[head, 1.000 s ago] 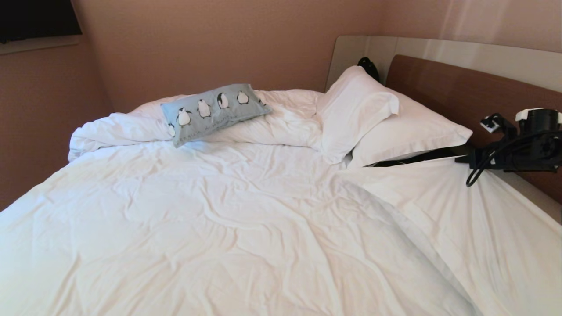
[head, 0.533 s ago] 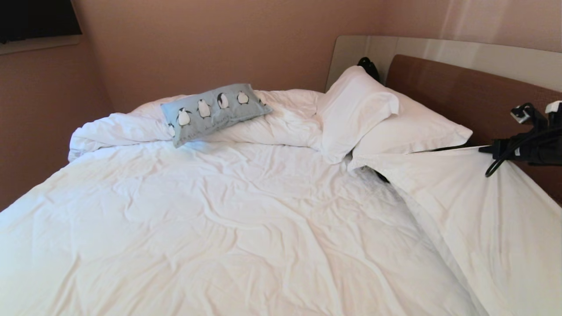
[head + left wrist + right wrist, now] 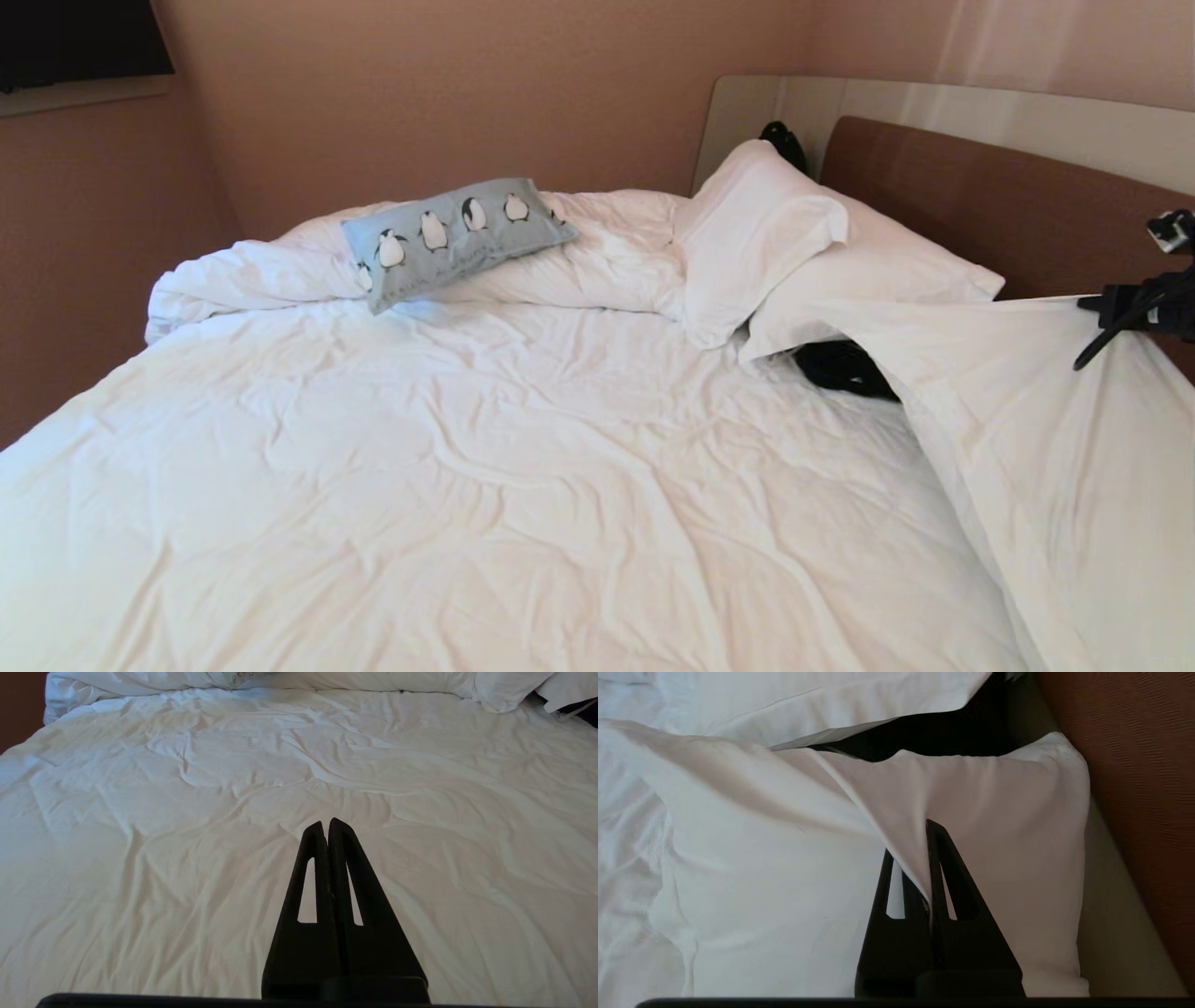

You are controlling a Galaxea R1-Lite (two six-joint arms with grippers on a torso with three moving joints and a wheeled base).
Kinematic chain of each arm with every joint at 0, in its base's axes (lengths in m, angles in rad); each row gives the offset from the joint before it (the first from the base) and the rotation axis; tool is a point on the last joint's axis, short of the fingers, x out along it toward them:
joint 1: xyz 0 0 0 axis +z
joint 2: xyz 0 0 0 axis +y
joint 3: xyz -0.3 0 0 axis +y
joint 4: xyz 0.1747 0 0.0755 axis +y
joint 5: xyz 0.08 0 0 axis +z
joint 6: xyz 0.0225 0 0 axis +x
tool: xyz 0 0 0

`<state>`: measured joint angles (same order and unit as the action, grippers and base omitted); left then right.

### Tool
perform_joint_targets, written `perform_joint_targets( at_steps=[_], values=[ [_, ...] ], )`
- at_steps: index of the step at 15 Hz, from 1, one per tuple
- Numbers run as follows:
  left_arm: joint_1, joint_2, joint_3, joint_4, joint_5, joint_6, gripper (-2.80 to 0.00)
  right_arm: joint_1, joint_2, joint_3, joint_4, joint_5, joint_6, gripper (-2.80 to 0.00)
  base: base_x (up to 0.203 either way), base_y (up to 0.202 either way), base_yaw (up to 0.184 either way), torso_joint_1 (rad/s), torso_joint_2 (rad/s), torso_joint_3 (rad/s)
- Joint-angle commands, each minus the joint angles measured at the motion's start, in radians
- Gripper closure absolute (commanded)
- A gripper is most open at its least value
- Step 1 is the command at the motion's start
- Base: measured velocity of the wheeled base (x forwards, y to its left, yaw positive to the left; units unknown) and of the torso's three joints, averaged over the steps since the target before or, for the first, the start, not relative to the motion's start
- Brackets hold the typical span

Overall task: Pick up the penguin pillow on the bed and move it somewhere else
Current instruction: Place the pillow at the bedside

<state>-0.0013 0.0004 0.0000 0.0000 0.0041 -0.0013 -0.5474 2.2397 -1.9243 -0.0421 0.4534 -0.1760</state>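
The penguin pillow [image 3: 453, 238], light blue with a row of black-and-white penguins, lies on the bunched duvet at the far left of the bed [image 3: 467, 485]. No gripper is near it. At the right edge of the head view, in front of the headboard, my right gripper [image 3: 1088, 301] is shut on the cover of a white pillow [image 3: 1008, 392] and holds it stretched up off the bed. In the right wrist view the cloth [image 3: 971, 812] runs out from between the shut gripper [image 3: 913, 858]. My left gripper [image 3: 325, 823] is shut and empty over the near part of the bed.
Two white pillows [image 3: 766, 233] [image 3: 878, 280] lean at the brown headboard [image 3: 980, 196]. A dark patch [image 3: 840, 369] shows beneath the raised white pillow beside them. A black object [image 3: 782, 140] sits behind the pillows. Walls close the far side and the left.
My right gripper has moved right and a little up, dragging a white pillow's cover with it. The cloth has lifted and uncovered a dark patch by the pillows. The penguin pillow has not moved.
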Motion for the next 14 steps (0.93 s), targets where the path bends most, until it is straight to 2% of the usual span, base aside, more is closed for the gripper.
perform_joint_targets(
  at_steps=[1, 13, 14],
  values=[
    [0.000, 0.000, 0.000, 0.000, 0.000, 0.000, 0.00, -0.005, 0.003, 0.001, -0.035, -0.005, -0.002, 0.00, 0.000, 0.000, 0.000, 0.000, 0.00, 0.000],
    [0.000, 0.000, 0.000, 0.000, 0.000, 0.000, 0.00, -0.008, 0.060, 0.001, -0.062, -0.005, -0.040, 0.00, 0.000, 0.000, 0.000, 0.000, 0.00, 0.000],
    [0.000, 0.000, 0.000, 0.000, 0.000, 0.000, 0.00, -0.008, 0.058, 0.001, -0.059, -0.005, -0.040, -2.80, 0.000, 0.000, 0.000, 0.000, 0.00, 0.000]
  ],
)
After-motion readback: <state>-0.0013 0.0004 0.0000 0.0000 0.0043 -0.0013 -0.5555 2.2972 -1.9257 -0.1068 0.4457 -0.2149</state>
